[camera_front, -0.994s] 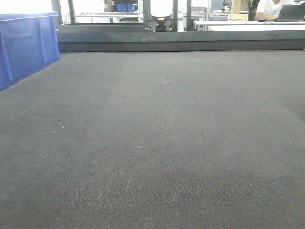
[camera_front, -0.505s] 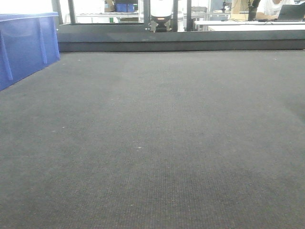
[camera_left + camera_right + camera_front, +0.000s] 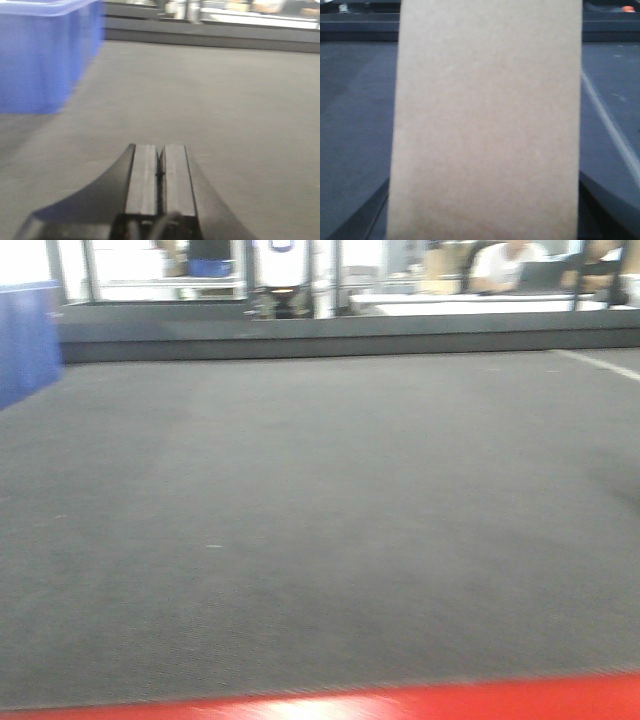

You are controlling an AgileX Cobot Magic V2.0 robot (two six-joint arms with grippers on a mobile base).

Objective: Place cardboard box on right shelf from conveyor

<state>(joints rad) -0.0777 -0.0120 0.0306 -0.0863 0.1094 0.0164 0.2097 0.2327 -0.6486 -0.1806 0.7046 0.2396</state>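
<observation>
A: Where is the cardboard box (image 3: 485, 100)?
B: Pinched between the fingers of the right pincer (image 3: 484, 177), over the conveyor (image 3: 355, 100)
A: And the left pincer (image 3: 160, 150)?
B: Pressed together, over the conveyor too

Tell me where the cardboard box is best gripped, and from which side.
Across its narrow width, on the two long flat sides, coming from the near end: the cardboard box is slim, with straight parallel edges running away from the camera.

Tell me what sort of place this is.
Probably a logistics test lab or workshop: a wide dark conveyor belt, a blue plastic bin on it, and someone at a desk behind.
</observation>
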